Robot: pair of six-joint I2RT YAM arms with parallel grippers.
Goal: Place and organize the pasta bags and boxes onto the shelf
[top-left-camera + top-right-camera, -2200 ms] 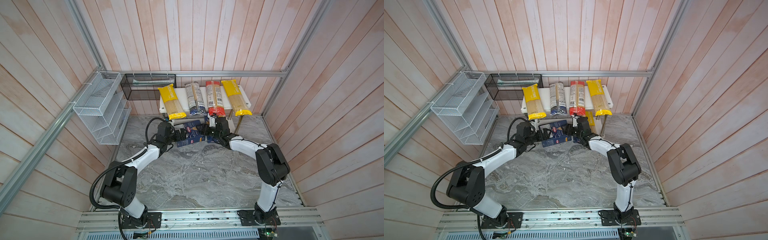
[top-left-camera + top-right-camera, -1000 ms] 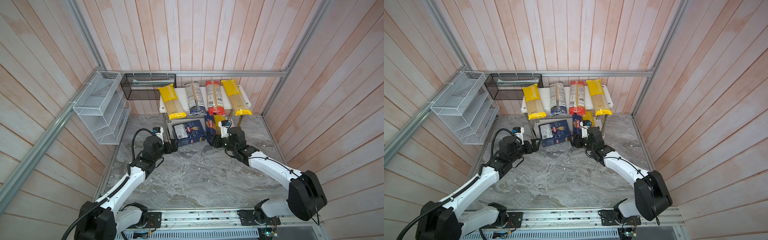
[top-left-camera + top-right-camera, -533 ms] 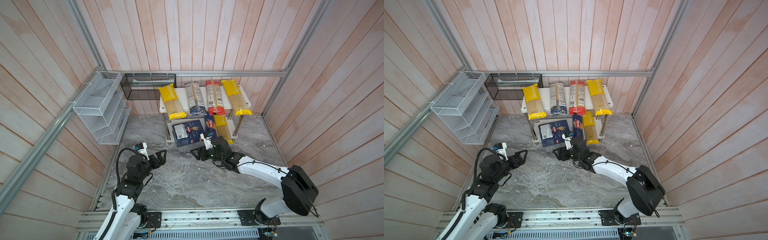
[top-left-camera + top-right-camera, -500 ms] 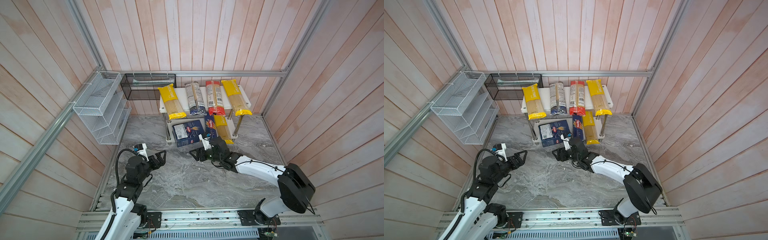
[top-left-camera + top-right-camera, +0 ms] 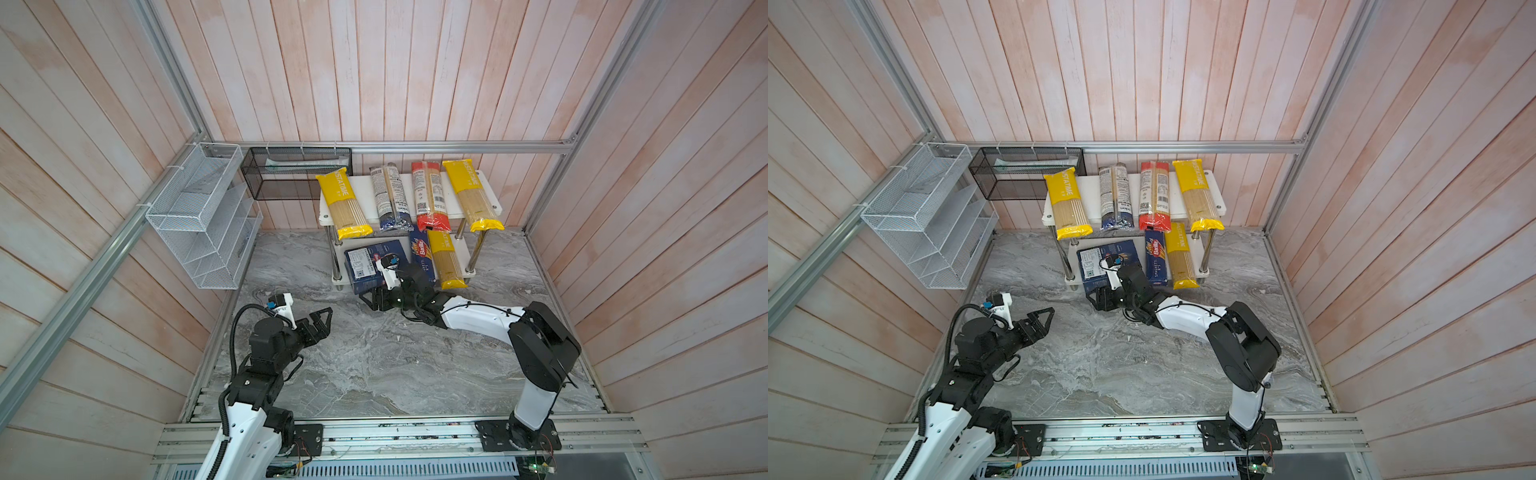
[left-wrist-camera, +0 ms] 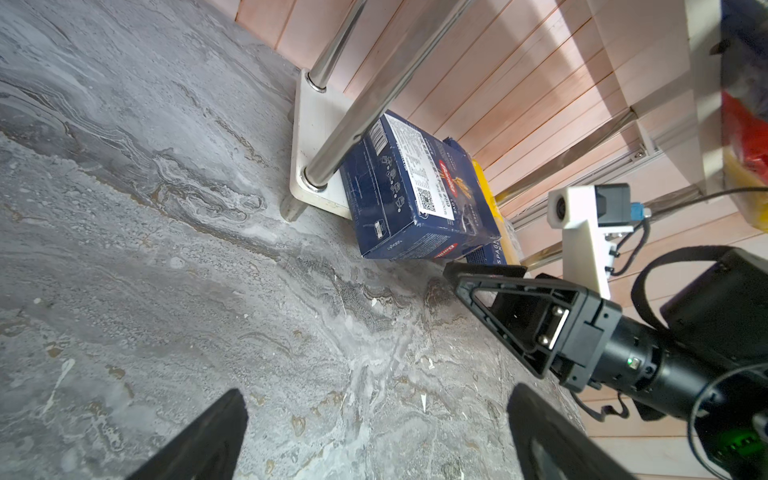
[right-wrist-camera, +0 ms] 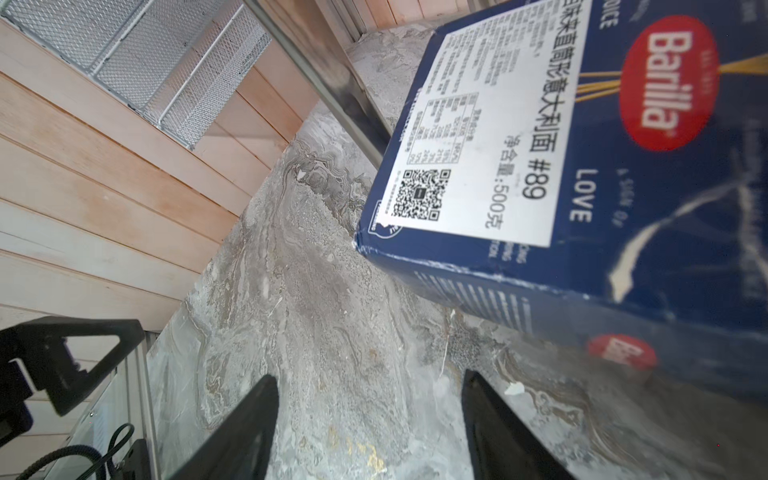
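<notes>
Blue wide box (image 5: 368,264), long axis across the frame, juts from the lower board of the shelf (image 5: 365,189), just above the open, empty right gripper (image 5: 372,300); the open left gripper (image 5: 322,321) sits farther away, lower left.

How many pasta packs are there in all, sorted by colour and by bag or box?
Yellow bags: 3
Red bag: 1
Dark blue and clear bag: 1
Dark blue boxes: 2
Total: 7
</notes>
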